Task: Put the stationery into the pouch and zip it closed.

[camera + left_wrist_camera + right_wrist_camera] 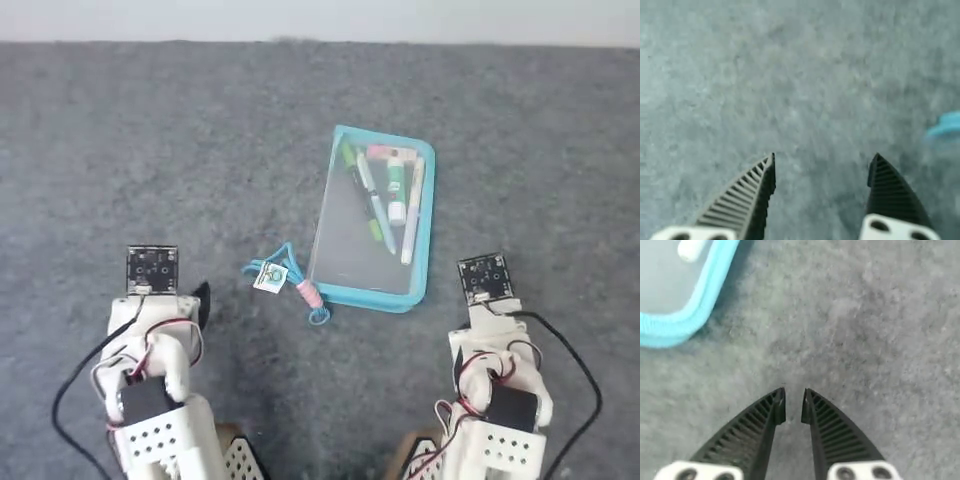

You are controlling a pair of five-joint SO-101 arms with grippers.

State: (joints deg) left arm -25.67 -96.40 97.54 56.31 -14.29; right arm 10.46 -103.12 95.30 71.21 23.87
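from above, the pouch [372,222] lies flat on the grey table [150,130], ahead of both arms and between them, its near corner close to the right arm [495,365] and farther from the left arm [150,345]. the pens [380,205] show through its clear face, lying lengthwise inside, so the filling looks done. whether the zip is fully run i cannot tell. a blue strap [285,272] with a small tag trails from the pouch's near corner toward the left arm's side, probably the pull to grab for zipping. both arms sit folded back at the table's near edge, apart from the pouch, which reads as a rest pose rather than a working one. in the left wrist view, the left gripper [823,157] hangs over bare table with its fingers spread wide and nothing between them. a blue scrap sits off to one side ahead of it, strap or pouch edge, i cannot say which. in the right wrist view, the right gripper [794,391] has its fingers drawn almost together, a thin slit between the tips, holding nothing. the pouch's turquoise corner lies ahead of it and to one side, not touching, with a white pen end [690,247] just inside the rim.
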